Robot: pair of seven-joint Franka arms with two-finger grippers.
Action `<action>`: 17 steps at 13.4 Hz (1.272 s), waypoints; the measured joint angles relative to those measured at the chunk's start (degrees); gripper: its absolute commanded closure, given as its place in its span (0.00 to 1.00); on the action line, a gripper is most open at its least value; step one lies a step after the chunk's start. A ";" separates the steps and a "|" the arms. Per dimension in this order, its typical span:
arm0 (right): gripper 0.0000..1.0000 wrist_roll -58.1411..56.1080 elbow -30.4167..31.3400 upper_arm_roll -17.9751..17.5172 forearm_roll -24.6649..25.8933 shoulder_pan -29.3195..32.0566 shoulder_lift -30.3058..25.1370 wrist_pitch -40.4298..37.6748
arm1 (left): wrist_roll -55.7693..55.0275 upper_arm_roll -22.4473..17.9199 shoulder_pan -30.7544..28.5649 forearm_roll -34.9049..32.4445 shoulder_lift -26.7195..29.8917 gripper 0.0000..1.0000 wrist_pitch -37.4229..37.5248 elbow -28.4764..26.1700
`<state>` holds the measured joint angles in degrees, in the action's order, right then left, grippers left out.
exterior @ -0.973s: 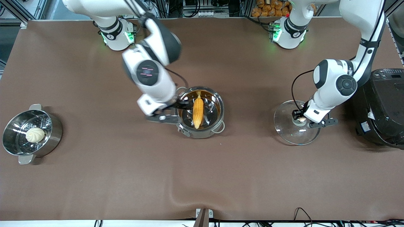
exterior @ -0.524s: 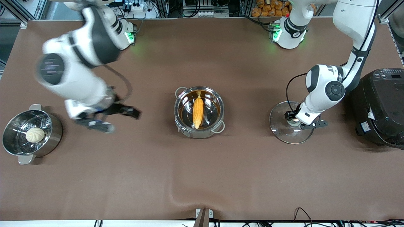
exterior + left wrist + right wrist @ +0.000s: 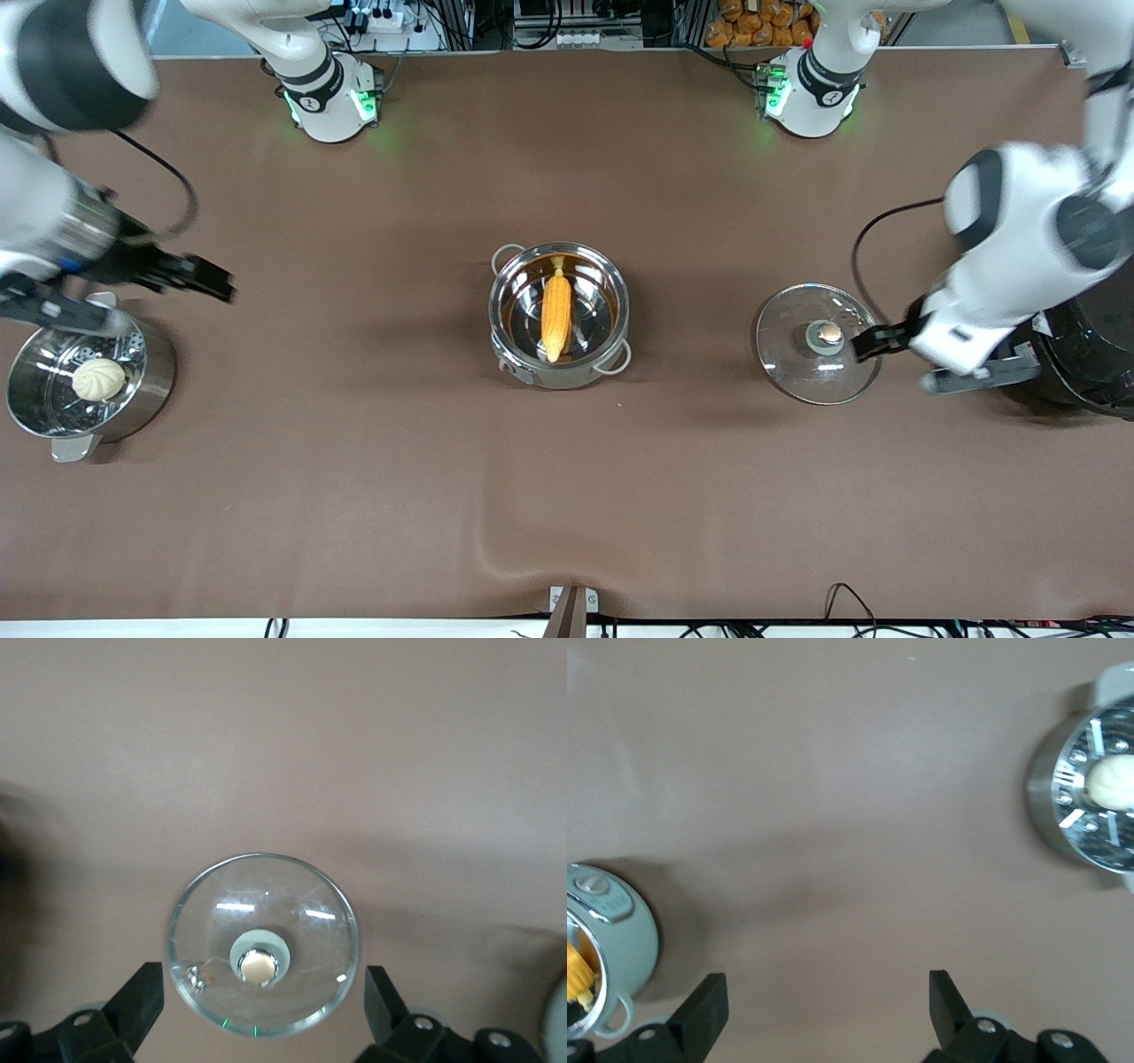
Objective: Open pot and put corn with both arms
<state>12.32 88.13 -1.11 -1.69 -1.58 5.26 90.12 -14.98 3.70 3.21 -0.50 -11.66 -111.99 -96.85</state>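
The steel pot [image 3: 609,299] stands open at the table's middle. The yellow corn [image 3: 555,315] lies inside it. The glass lid [image 3: 802,372] with its copper knob [image 3: 830,333] lies flat on the table toward the left arm's end. My left gripper [image 3: 868,344] is open and empty, over the lid's edge beside the rice cooker. In the left wrist view [image 3: 264,1010] the lid [image 3: 263,904] shows below the spread fingers. My right gripper [image 3: 202,280] is open and empty over the table near the steamer pot. The right wrist view [image 3: 828,1010] shows the pot [image 3: 620,939].
A steel steamer pot [image 3: 158,370] with a white bun [image 3: 97,378] stands at the right arm's end; it also shows in the right wrist view [image 3: 1045,806]. A black rice cooker [image 3: 1085,377] stands at the left arm's end. The tablecloth bulges near the front edge.
My right gripper left the corn in the pot and swung away toward the steamer pot. My left gripper let go of the lid's knob and drew back toward the rice cooker.
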 measured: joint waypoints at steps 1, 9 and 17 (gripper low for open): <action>0.00 -0.73 -1.86 0.00 0.00 1.53 -0.73 -3.62 | 0.00 0.00 0.00 0.00 1.28 0.00 4.16 3.69; 0.00 -6.53 -5.89 -0.05 0.27 5.42 -0.63 -7.37 | 0.00 -0.39 -2.06 0.00 9.65 0.00 23.87 12.78; 0.00 -7.58 -5.09 -0.10 0.39 6.28 -0.55 -4.87 | 0.03 -0.38 -2.86 0.00 9.73 0.00 27.64 13.62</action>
<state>4.74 83.05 -1.21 -1.29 4.70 4.71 85.25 -14.95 3.32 0.35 -0.50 -1.93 -84.35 -83.22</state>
